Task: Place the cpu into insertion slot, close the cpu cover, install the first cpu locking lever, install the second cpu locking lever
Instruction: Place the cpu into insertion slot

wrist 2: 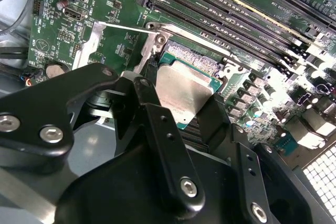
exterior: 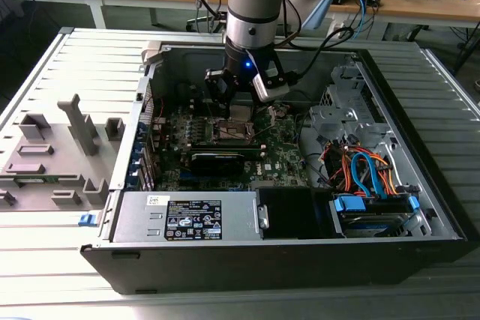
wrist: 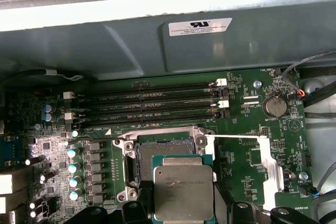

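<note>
I have the jaws clamped on the cpu [wrist 2: 181, 90] [wrist: 184, 192]. In both wrist views the black fingers [wrist 2: 152, 124] [wrist: 137, 212] press against two opposite edges of it, with its silvery top facing the cameras. The gripper [exterior: 238, 110] [wrist 2: 181, 106] [wrist: 184, 212] hangs near the centre of the exterior view, low inside the open computer case [exterior: 420, 185].

The chip is over the insertion slot [exterior: 234, 131] [wrist 2: 195, 59] [wrist: 157, 153] but not squarely in it. In the first wrist view it overlaps one part of the dark socket, and the rest of the socket shows bare inside its metal frame. In the second wrist view the chip looks tilted against the frame. I cannot tell whether any corner touches the socket.

The cpu cover [wrist 2: 90, 38] [wrist: 269, 166] lies folded back on the green circuit board [exterior: 281, 148] [wrist: 247, 124], just beside the slot. The long black memory slots [wrist 2: 231, 19] [wrist: 152, 103] run along the slot's other side.

Further out in the exterior view, the power supply [exterior: 187, 219] sits in the lower centre of the frame. A bundle of orange and blue cables [exterior: 367, 170] lies toward the exterior view's right.
</note>
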